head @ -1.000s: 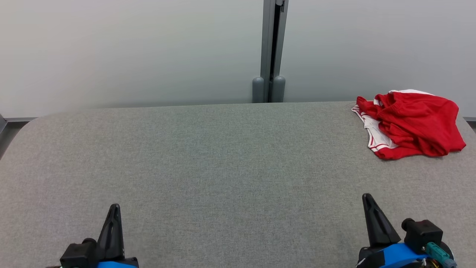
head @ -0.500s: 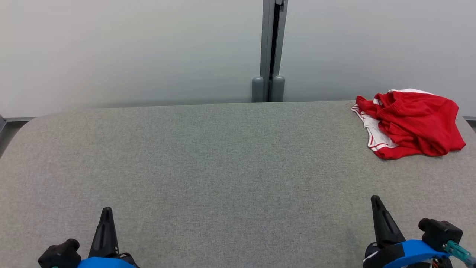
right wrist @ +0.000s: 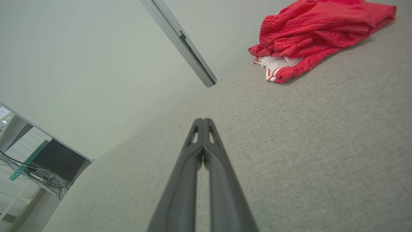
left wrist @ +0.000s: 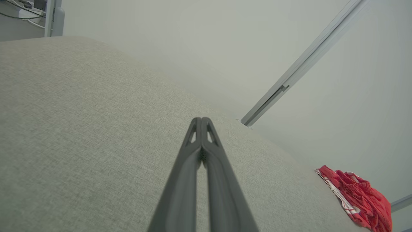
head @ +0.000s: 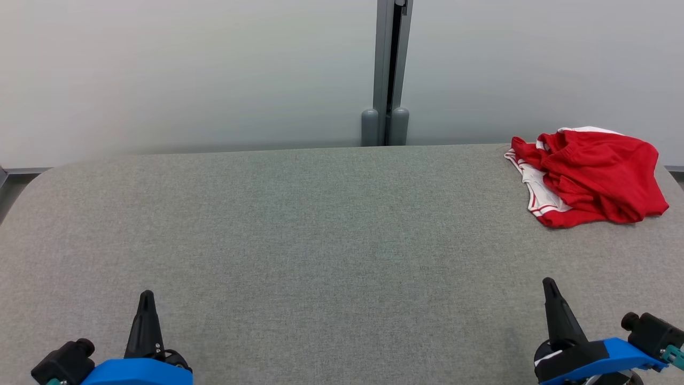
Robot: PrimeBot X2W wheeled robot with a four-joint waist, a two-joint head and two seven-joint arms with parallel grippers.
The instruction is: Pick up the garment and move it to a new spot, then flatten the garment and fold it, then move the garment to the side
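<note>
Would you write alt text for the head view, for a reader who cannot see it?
A crumpled red garment with white trim lies untouched at the far right of a grey fabric-covered table. The left gripper and right gripper, both shut, show at the lower corners, short of it. A pale wall with a grey post stands behind.

A broad table covered in grey woven fabric [head: 320, 224], rounded at its corners, spreads beneath and ahead of the left gripper [head: 145, 295] and the right gripper [head: 549, 282]. Beyond its far edge, straight ahead of both, stand pale grey-white wall panels [head: 187, 69], plain and evenly lit (soft light, hardly a shadow). A grey metal upright post [head: 393, 53] splits the panels, ahead and between the two grippers, with two rounded grey caps [head: 385, 127] at its foot. In the right wrist view, well off to the left of that gripper's fingers and past the table's edge, a dark flat box [right wrist: 58, 159] sits beside tangled cables [right wrist: 48, 180].
</note>
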